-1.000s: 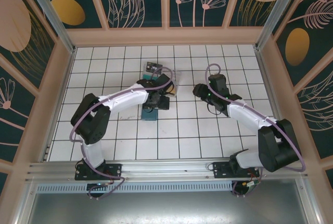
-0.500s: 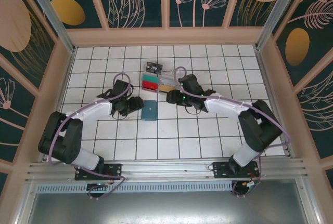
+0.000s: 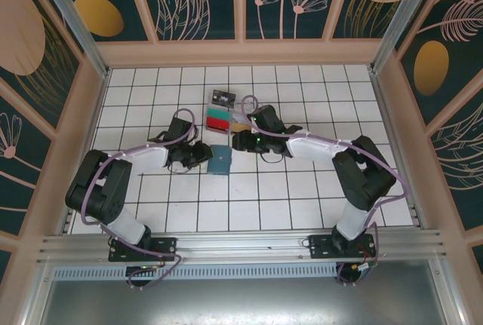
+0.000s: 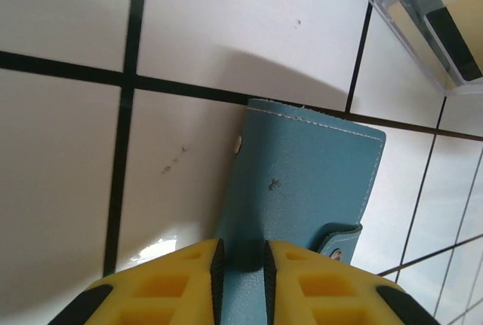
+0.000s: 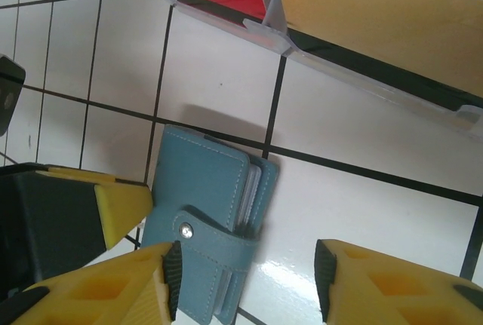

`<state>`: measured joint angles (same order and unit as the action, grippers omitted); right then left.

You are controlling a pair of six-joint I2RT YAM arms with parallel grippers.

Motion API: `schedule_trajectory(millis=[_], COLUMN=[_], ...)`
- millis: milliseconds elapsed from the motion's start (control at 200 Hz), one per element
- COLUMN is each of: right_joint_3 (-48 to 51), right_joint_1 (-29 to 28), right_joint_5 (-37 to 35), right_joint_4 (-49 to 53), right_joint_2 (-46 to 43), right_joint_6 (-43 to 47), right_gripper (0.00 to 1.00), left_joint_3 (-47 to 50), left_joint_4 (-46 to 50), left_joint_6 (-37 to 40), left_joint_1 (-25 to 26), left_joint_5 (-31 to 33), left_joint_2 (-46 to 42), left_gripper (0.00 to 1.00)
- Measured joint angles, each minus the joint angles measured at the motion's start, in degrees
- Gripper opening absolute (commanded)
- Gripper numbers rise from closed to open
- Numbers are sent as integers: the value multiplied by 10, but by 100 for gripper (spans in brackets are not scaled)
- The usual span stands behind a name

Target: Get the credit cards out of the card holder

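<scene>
Mid-frame from above, the left gripper (image 4: 240, 261) is pinching the closed card holder (image 3: 219, 160) by its edge; the right gripper (image 5: 248, 276) is gaping open at its strap end.

The left arm (image 3: 143, 160) and right arm (image 3: 317, 146) are built alike: glossy white covers on the long links, with bulky black housings at the joints. A lilac cable (image 3: 111, 175) trails along each arm. Flat black base plates (image 3: 143, 248) carry them. The jaws are bright yellow plastic with moulded square recesses and thin black inner pads (image 4: 217, 272).
</scene>
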<state>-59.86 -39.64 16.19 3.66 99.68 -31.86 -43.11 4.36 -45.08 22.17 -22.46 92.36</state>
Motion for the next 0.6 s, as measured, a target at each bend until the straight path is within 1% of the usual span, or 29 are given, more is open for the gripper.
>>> schedule_trajectory(millis=[140, 375, 485, 601], right_joint_3=[-1, -33, -59, -83], right_joint_1=[0, -9, -26, -41], right_joint_5=[-1, -14, -26, -38], right_joint_4=[16, 77, 104, 125], right_joint_2=[9, 25, 44, 66], right_joint_6=[0, 5, 15, 20], right_gripper=[51, 49, 46, 46], left_joint_3=[28, 49, 60, 64], left_joint_4=[-45, -88, -106, -118], left_joint_6=[-30, -72, -83, -91], left_joint_1=[8, 51, 53, 53], left_joint_5=[-30, -57, -63, -66], left_joint_2=[1, 1, 2, 3], left_gripper=[20, 21, 21, 21])
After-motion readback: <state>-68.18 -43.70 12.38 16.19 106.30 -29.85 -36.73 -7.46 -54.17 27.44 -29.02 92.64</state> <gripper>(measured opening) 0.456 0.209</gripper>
